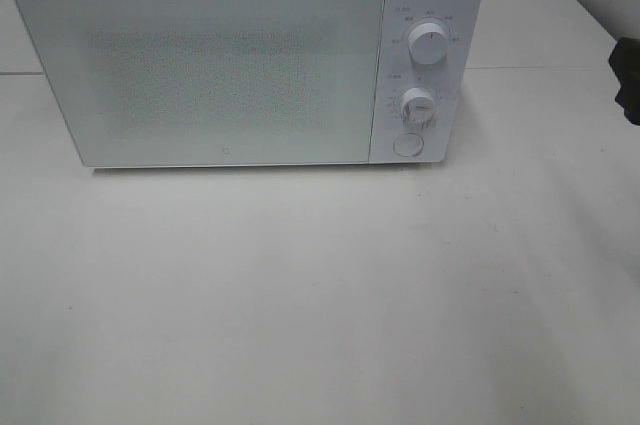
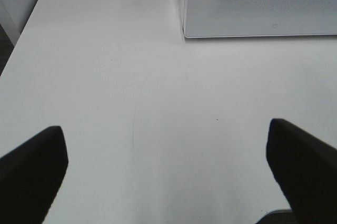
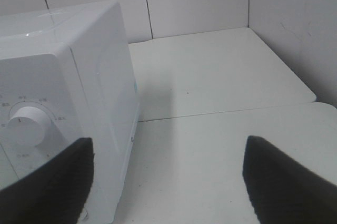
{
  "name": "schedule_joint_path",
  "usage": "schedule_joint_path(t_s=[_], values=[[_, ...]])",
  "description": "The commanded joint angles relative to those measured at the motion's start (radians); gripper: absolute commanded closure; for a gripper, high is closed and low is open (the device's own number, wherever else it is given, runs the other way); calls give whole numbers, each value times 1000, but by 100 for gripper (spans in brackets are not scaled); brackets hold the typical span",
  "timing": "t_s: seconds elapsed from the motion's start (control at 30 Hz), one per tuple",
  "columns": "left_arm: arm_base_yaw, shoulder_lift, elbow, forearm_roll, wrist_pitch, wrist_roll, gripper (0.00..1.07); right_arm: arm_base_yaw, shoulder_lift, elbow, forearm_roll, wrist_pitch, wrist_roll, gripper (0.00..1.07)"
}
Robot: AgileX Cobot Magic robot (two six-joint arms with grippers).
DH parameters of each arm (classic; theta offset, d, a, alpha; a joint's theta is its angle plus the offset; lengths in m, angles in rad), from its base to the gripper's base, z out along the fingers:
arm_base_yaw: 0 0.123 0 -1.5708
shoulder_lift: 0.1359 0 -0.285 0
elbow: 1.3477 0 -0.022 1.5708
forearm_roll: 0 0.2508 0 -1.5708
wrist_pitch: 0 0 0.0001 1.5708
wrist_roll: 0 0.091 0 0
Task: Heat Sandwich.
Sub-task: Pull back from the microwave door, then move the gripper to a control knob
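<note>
The sandwich is out of view in every frame. A white microwave stands at the back of the white table with its door closed. My left gripper hovers open over bare tabletop, near the microwave's front left corner, with nothing between its black fingers. My right gripper is also open and empty, beside the microwave's right side at the control panel. Only a dark piece of the right arm shows at the right edge of the exterior view.
The microwave's control panel carries an upper knob, a lower knob and a round button. A tiled wall closes the table behind and to the right. The table's left edge drops away near the left arm.
</note>
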Motion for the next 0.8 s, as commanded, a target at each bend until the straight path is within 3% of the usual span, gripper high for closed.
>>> schedule_joint_path(t_s=[0.03, 0.33, 0.4, 0.47, 0.6, 0.8], values=[[-4, -20, 0, -2, -11, -5, 9, 12, 17, 18, 28, -66, -16, 32], [-4, -20, 0, -2, -11, -5, 9, 240, 156, 47, 225, -221, -231, 32], [-4, -20, 0, -2, -11, -5, 9, 318, 217, 47, 319, -274, -294, 32], [-4, -20, 0, -2, -11, -5, 9, 345, 232, 47, 344, -289, -306, 32], [-4, -20, 0, -2, -11, -5, 9, 494, 337, 46, 531, -398, -351, 32], [-4, -20, 0, -2, -11, -5, 9, 610, 409, 31, 644, -469, -358, 32]])
